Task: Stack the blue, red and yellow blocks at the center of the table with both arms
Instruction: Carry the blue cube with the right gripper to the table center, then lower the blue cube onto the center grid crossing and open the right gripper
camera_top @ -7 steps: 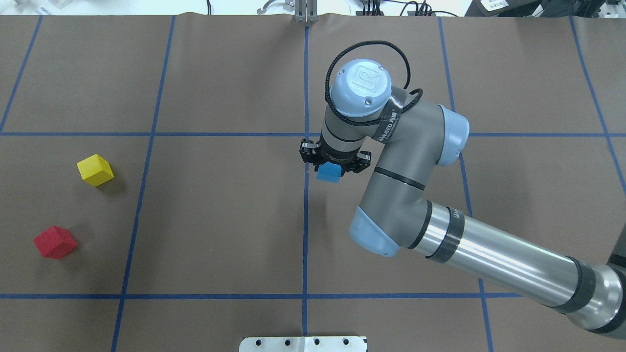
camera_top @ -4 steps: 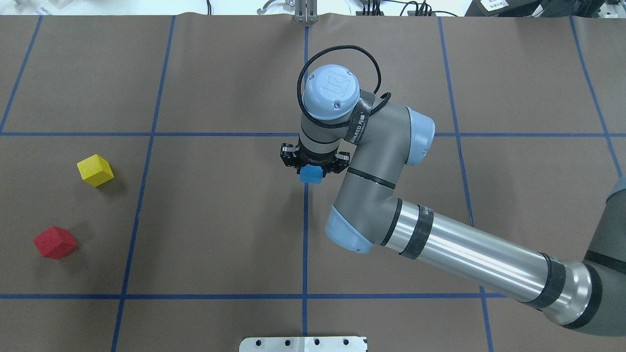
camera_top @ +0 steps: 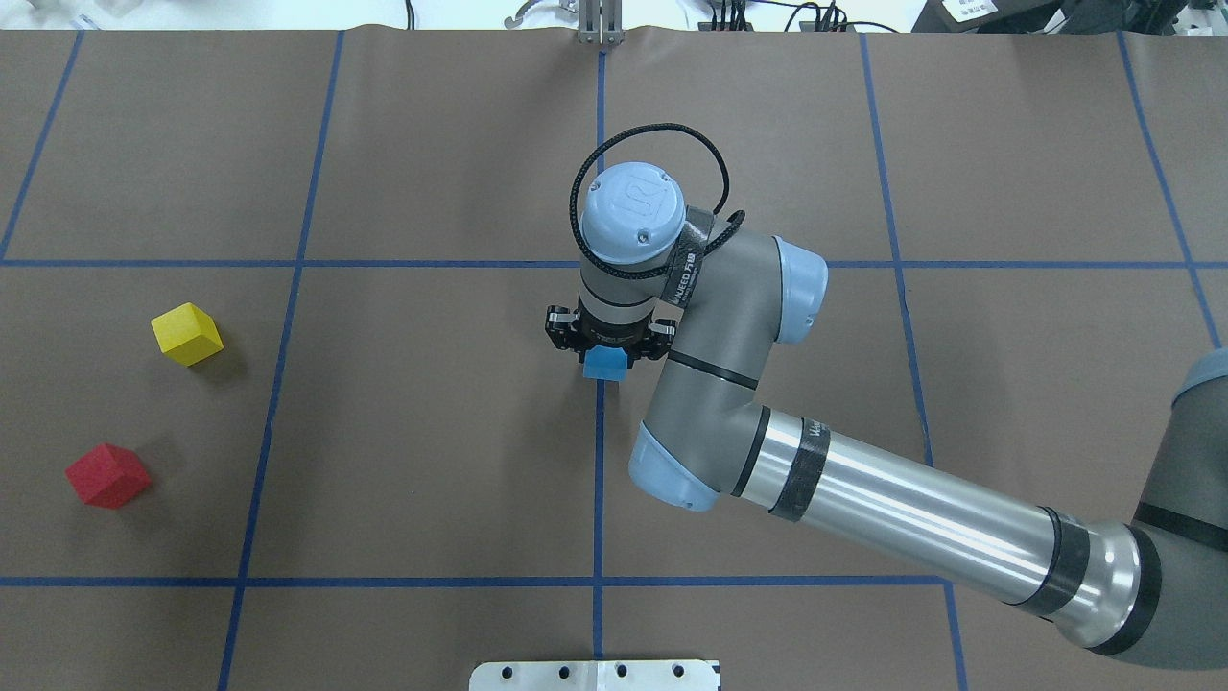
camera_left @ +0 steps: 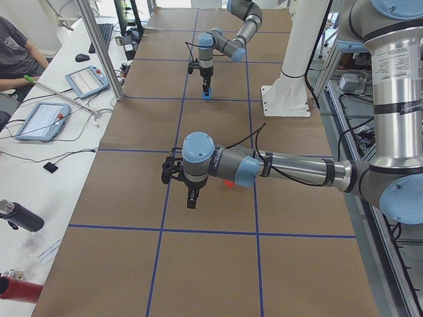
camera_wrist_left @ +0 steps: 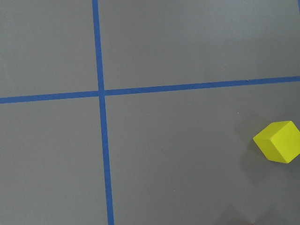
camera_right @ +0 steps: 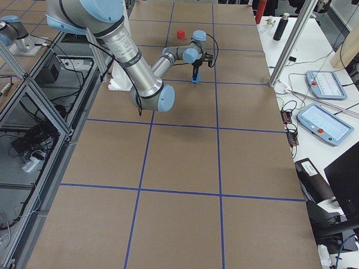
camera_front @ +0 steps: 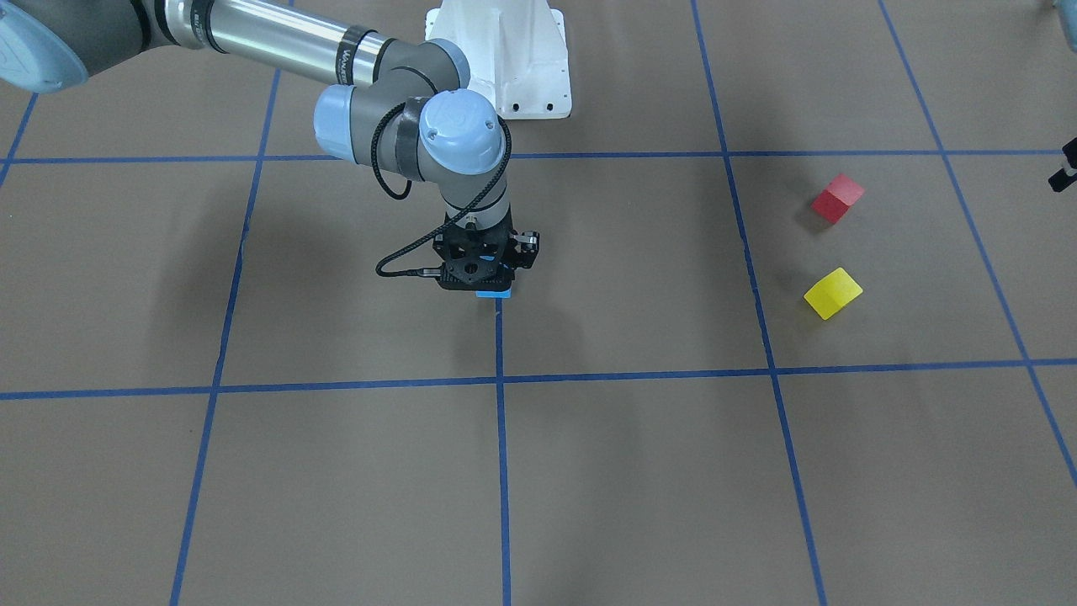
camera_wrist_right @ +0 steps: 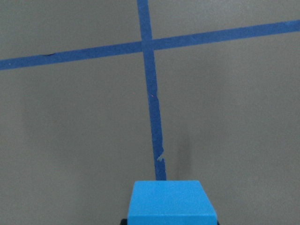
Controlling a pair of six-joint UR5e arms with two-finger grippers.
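Observation:
My right gripper (camera_top: 606, 353) is shut on the blue block (camera_top: 604, 365) and holds it on the centre tape line, very low over the table. The block also shows in the front view (camera_front: 494, 293) and at the bottom of the right wrist view (camera_wrist_right: 172, 201). I cannot tell whether it touches the table. The yellow block (camera_top: 187, 334) and the red block (camera_top: 107, 475) lie apart at the far left. The left wrist view shows the yellow block (camera_wrist_left: 279, 141) at its right edge. My left gripper (camera_left: 192, 197) hovers near the red block (camera_left: 229, 184); I cannot tell if it is open.
Blue tape lines (camera_top: 599, 480) divide the brown table into squares. The white robot base (camera_front: 505, 76) stands at the table's near edge. A side desk with tablets (camera_left: 86, 80) runs along the operators' side.
My right gripper has carried the blue block leftward in the overhead view onto the centre tape line and lowered it. The yellow and red blocks have not moved.

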